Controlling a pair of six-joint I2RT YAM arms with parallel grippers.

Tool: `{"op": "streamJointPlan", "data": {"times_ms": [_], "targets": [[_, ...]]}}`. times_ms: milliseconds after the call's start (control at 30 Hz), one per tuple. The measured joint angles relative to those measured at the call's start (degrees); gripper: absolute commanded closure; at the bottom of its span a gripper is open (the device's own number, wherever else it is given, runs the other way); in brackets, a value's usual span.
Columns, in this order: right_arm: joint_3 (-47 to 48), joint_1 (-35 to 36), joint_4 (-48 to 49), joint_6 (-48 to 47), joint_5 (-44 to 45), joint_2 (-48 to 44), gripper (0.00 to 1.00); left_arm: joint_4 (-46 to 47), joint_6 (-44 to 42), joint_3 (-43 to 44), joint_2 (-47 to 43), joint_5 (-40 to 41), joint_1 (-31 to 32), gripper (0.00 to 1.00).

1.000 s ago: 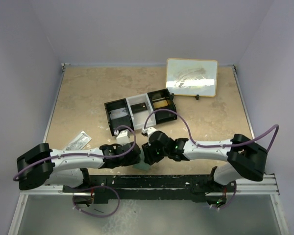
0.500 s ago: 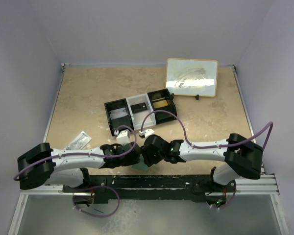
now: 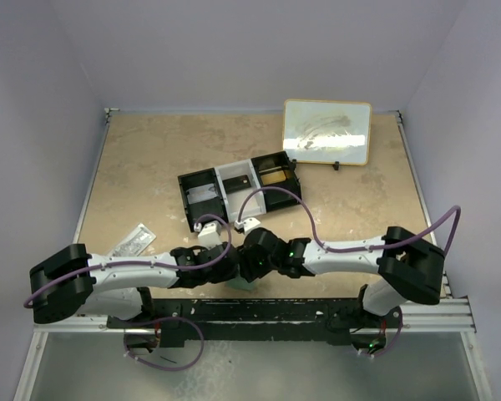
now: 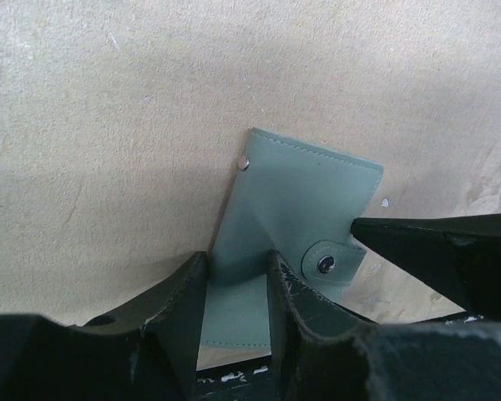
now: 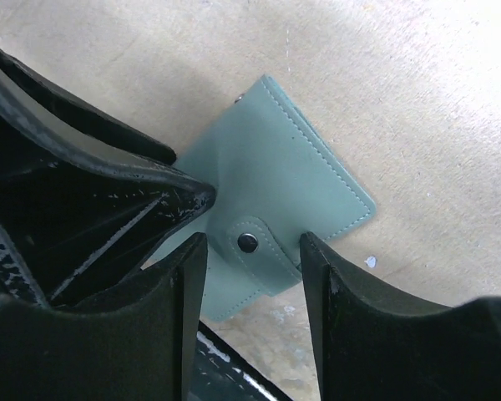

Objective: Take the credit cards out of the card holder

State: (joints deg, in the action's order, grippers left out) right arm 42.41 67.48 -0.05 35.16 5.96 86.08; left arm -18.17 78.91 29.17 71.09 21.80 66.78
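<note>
The card holder (image 4: pixel 309 192) (image 5: pixel 275 159) is a grey-green wallet. It lies flat and folded at the table's near edge, its snap strap (image 5: pixel 249 242) fastened. From above only a sliver of it (image 3: pixel 241 285) shows under both wrists. My left gripper (image 4: pixel 238 259) (image 3: pixel 230 267) stands over its near part, jaws narrowly open with the wallet's face showing between them. My right gripper (image 5: pixel 250 241) (image 3: pixel 249 266) is open and straddles the strap, one finger (image 5: pixel 317 267) at the wallet's edge. No credit cards show; the holder is shut.
A black-and-white three-compartment tray (image 3: pixel 202 177) sits mid-table, with a tan flat piece (image 3: pixel 274 175) in its right compartment. A framed white panel (image 3: pixel 326 132) stands at the back right. A clear packet (image 3: pixel 134 241) lies at the left. The black rail (image 3: pixel 301 311) runs just in front of the wallet.
My right gripper has shifted left, closer to the left one over the wallet. The left arm has stayed put. The wallet has not moved.
</note>
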Motion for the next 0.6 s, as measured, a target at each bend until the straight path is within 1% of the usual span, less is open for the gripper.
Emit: {"op": "streamJointPlan", "data": {"times_ms": [67, 133, 400, 467, 500, 533, 600], "targets": [[0.37, 0.00, 0.37, -0.13, 0.31, 1.29, 0.49, 0.13, 0.00, -0.04, -0.02, 0.04, -0.02, 0.71], [0.70, 0.00, 0.37, -0.15, 0.70, 1.88, 0.53, 0.15, 0.02, -0.07, -0.02, 0.20, -0.02, 0.71], [0.31, 0.13, 0.48, 0.81, 3.52, 1.90, 0.82, 0.79, 0.22, -0.57, -0.28, 0.70, -0.02, 0.72], [-0.22, 0.22, 1.20, 1.07, 3.56, 1.51, 0.85, 0.81, 0.44, -0.61, -0.28, 0.70, 0.00, 0.72], [-0.44, 0.24, 1.51, 1.11, 3.56, 1.33, 0.89, 0.81, 0.59, -0.66, -0.28, 0.72, 0.00, 0.72], [-0.79, 0.24, 1.95, 1.14, 3.52, 1.05, 0.95, 0.81, 0.76, -0.66, -0.28, 0.74, 0.00, 0.72], [-1.64, 0.24, 2.99, 1.29, 3.19, 0.39, 0.99, 0.79, 1.14, -0.66, -0.13, 0.85, 0.02, 0.72]]}}
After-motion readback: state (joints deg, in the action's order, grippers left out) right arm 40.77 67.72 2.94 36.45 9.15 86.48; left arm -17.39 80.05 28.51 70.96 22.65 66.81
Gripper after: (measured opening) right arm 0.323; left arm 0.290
